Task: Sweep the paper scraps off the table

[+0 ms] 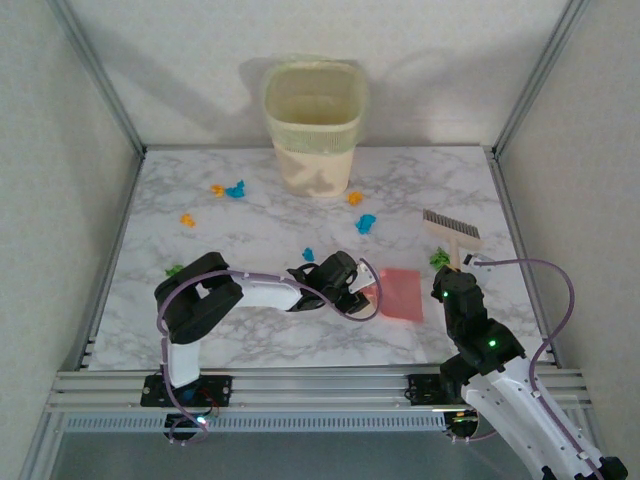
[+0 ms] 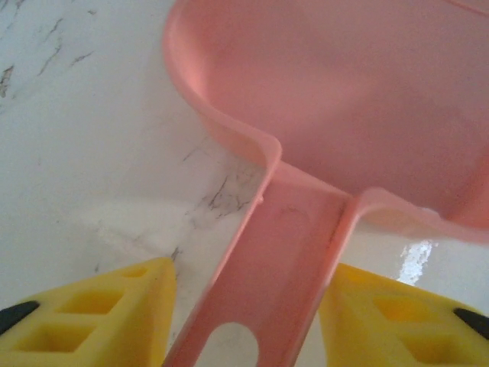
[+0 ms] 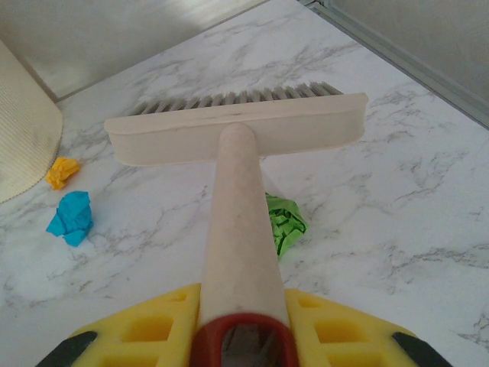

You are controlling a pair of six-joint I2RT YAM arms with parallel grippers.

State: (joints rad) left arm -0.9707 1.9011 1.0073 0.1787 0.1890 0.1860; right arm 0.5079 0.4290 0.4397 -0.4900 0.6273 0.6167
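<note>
Paper scraps lie scattered on the table [image 1: 250, 330]: orange [image 1: 217, 189], blue [image 1: 236, 189], blue [image 1: 365, 223] and green [image 1: 438, 257] ones among them. My right gripper [image 1: 455, 272] [image 3: 241, 306] is shut on the handle of a beige brush [image 3: 237, 138], whose head [image 1: 452, 228] points away from me. A green scrap [image 3: 284, 222] lies just right of the brush handle. My left gripper [image 1: 362, 290] [image 2: 252, 287] stands open astride the handle [image 2: 283, 260] of the pink dustpan [image 1: 402, 293]. Its right finger is against the handle, with a thin gap at the left finger.
A cream waste bin [image 1: 314, 125] stands at the back middle of the table. More scraps lie at the left, orange [image 1: 186, 219] and green [image 1: 174, 270], and one blue [image 1: 308, 254] sits near my left wrist. Aluminium rails edge the table.
</note>
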